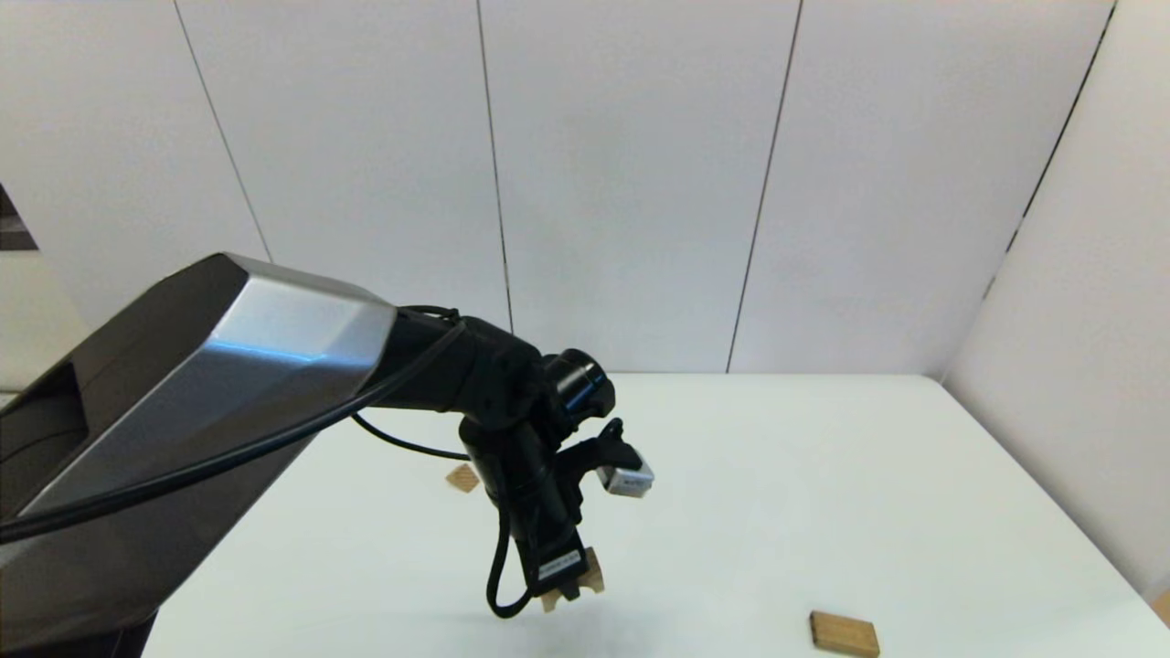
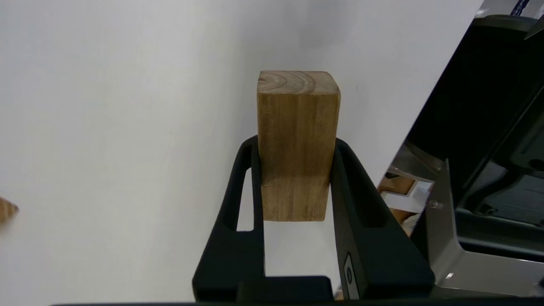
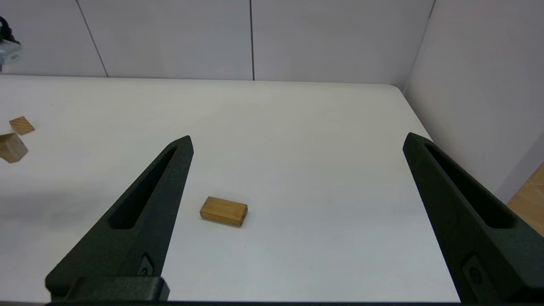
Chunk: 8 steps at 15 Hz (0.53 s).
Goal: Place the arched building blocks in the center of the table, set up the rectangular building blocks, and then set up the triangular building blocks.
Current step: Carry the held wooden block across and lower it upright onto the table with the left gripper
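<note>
My left gripper [image 1: 569, 592] is shut on the arched building block [image 1: 592, 574], a chunky light-wood piece. It hangs a little above the white table [image 1: 823, 475], near the front middle. In the left wrist view the arched block [image 2: 297, 106] stands between the two black fingers [image 2: 238, 187], end grain outward; its hollow is not visible. The triangular block [image 1: 463, 477] lies farther back on the left. The rectangular block [image 1: 844, 633], a flat tan slab, lies at the front right. In the right wrist view my right gripper [image 3: 297, 140] is open above the table, with the slab [image 3: 224, 211] ahead of it.
White wall panels close off the back and the right side of the table. The left arm's grey shell [image 1: 210, 384] fills the left of the head view. The table's right edge [image 3: 420, 123] runs close to the side wall.
</note>
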{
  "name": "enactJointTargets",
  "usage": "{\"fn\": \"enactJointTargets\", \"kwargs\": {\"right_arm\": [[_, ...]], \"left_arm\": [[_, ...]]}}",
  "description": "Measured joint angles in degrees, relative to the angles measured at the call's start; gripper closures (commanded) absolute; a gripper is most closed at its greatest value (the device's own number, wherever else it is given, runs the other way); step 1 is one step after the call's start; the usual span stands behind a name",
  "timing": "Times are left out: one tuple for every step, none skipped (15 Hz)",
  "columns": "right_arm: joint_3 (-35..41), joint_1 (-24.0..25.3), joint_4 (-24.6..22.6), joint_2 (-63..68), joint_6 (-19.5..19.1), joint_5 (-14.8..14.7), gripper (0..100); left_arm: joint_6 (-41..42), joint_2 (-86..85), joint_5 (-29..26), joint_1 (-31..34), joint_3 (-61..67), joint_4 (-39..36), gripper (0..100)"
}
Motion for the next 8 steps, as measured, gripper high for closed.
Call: {"fn": "enactJointTargets", "kwargs": {"right_arm": [[0.0,0.0,0.0,0.0,0.0,0.0,0],[0.0,0.0,0.0,0.0,0.0,0.0,0],[0.0,0.0,0.0,0.0,0.0,0.0,0],[0.0,0.0,0.0,0.0,0.0,0.0,0],[0.0,0.0,0.0,0.0,0.0,0.0,0],[0.0,0.0,0.0,0.0,0.0,0.0,0],[0.0,0.0,0.0,0.0,0.0,0.0,0],[0.0,0.0,0.0,0.0,0.0,0.0,0]], "left_arm": [[1.6,0.9,-0.2,-0.1,-0.9,0.0,100],[2.9,1.8,-0.4,-0.4,-1.9,0.0,100],[3.5,2.8,-0.6,-0.8,-3.0,0.0,100],[4.1,3.7,-0.7,-1.3,-3.9,0.0,100],[4.8,4.6,-0.8,-1.8,-4.7,0.0,100],[5.7,5.4,-0.8,-2.2,-5.6,0.0,100],[6.5,6.3,-0.8,-2.7,-6.4,0.0,100],[6.6,7.1,-0.8,-3.2,-7.0,0.0,100]]}}
